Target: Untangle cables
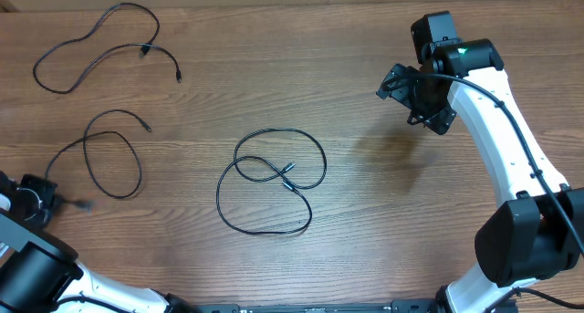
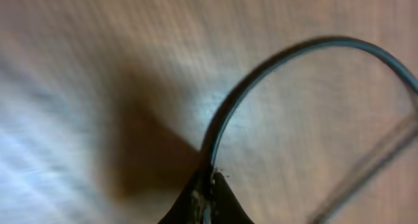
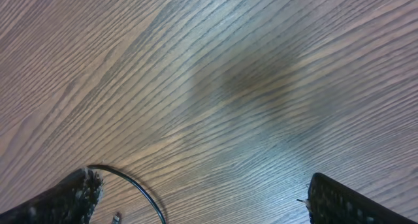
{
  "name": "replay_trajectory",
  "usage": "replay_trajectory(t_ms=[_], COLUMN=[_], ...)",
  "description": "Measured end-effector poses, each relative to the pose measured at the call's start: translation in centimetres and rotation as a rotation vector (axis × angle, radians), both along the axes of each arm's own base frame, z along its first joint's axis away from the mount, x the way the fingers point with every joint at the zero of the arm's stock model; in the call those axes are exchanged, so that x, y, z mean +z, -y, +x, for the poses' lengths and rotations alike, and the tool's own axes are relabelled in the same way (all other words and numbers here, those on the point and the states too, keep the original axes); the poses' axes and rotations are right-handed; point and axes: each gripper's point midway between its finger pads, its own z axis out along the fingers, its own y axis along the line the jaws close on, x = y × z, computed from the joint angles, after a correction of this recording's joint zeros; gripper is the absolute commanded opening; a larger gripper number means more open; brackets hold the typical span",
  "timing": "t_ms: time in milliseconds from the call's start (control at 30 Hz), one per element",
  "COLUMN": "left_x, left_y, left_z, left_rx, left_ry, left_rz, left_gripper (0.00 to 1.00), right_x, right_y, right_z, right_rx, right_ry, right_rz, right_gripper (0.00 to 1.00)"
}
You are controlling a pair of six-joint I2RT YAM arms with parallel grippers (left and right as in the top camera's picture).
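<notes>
Along the left edge of the table [image 1: 365, 258], the left gripper [image 2: 209, 185] has its fingers pressed together on one end of the left cable [image 1: 88, 140]. In the left wrist view the cord rises from the pinch in a single arc, blurred by closeness. Gripping near the end probably lets the arm draw this cord clear of its neighbours. Its loop lies open on the wood and crosses itself once. Behind it, near the far-left corner, the far cable [image 1: 144, 49] lies apart and touches no other cord. At mid-table, the centre cable [image 1: 286, 168] is coiled in overlapping loops with its connector inside the coil. By this view it is the piece most in need of work. To the right, the right gripper [image 1: 415, 96] hovers above bare wood, well apart from the coil, fingers spread and holding nothing. Its wrist view catches only a short arc of cord at the lower left. The open jaws suggest readiness for an approach towards the coil.
</notes>
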Motion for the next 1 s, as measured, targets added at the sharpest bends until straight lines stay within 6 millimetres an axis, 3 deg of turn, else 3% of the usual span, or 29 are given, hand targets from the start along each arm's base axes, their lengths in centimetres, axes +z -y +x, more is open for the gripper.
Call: replay_trajectory(t_ms=[267, 500, 667, 800, 867, 933, 967, 1000], left_x=[0.2, 2.0, 3.6, 4.0, 4.2, 4.2, 4.3, 4.3], left_y=[2.1, 3.4, 3.3, 4.4, 5.2, 5.9, 6.4, 7.0], left_z=[2.2, 4.7, 6.3, 7.3, 7.9, 8.5, 8.8, 9.2], left_rx=[0.1, 0.213, 0.186, 0.14, 0.098, 0.058, 0.029, 0.006], left_ry=[0.133, 0.269, 0.36, 0.385, 0.39, 0.393, 0.395, 0.394], left_rz=[-0.182, -0.374, -0.399, -0.418, -0.416, -0.414, -0.408, -0.407], left_gripper=[0.04, 0.04, 0.04, 0.06, 0.21, 0.57, 0.91, 0.99], right_x=[0.0, 0.0, 0.0, 0.0, 0.0, 0.0, 0.0, 0.0], right_y=[0.0, 0.0, 0.0, 0.0, 0.0, 0.0, 0.0, 0.0], right_z=[0.0, 0.0, 0.0, 0.0, 0.0, 0.0, 0.0, 0.0], right_rx=[0.0, 0.0, 0.0, 0.0, 0.001, 0.0, 0.0, 0.0], right_ry=[0.0, 0.0, 0.001, 0.0, 0.0, 0.001, 0.001, 0.001], right_rz=[0.0, 0.001, 0.001, 0.0, 0.001, 0.0, 0.0, 0.0], right_gripper=[1.0, 1.0, 1.0, 1.0, 1.0, 1.0, 1.0, 1.0])
